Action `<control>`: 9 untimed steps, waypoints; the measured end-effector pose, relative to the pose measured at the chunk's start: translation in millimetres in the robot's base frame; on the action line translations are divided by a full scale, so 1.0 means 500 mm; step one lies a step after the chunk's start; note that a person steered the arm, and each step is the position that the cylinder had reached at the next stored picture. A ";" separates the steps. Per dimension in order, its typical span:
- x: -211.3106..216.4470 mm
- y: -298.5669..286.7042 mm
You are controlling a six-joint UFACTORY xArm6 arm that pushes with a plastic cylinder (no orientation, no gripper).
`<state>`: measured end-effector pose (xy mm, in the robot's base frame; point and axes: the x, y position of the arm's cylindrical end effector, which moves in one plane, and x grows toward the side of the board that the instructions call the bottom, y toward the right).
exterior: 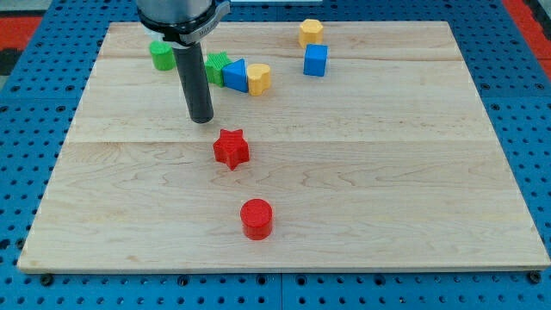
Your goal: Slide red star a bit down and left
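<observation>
Pale wooden tabletop (387,172) on blue pegboard. Red star-shaped block (231,148) near centre. Rod's tip (202,120) sits just beside it at its 11 o'clock, apart. No fingers fitted: a bare rod. Red cylinder block (256,218) at the star's 5 o'clock. Green, blue and yellow blocks cluster at 12 o'clock.

Eight blocks on the board: two red (231,148) (256,218), two green (160,55) (216,66) (one partly hidden behind the rod), two blue (234,75) (315,60), two yellow (258,78) (311,32).
</observation>
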<state>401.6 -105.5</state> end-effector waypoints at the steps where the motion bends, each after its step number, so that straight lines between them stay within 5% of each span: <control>1: 0.000 0.000; 7: -0.002 0.013; 9: 0.088 0.130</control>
<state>445.3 -40.2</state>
